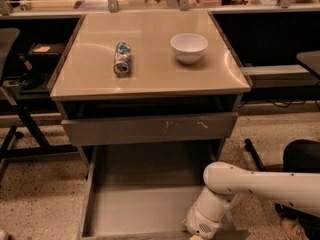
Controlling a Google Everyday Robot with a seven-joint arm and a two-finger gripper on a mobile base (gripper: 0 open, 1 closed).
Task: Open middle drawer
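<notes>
The middle drawer (140, 206) is pulled far out from the cabinet toward the camera, and its shallow grey tray interior is bare. Its front edge lies at the bottom edge of the camera view. Above it sits the shut grey drawer front with pale scratch marks (150, 129). My gripper (196, 235) is at the bottom edge of the view, at the right part of the middle drawer's front. Only its white wrist (205, 219) shows; the fingers are cut off by the frame. The white arm (265, 184) reaches in from the right.
On the beige cabinet top (150, 74) lie a tipped can (122, 59) and a white bowl (189, 47). A black chair frame (20, 124) stands at the left, a dark stool (302, 156) at the right. A counter with clutter runs along the back.
</notes>
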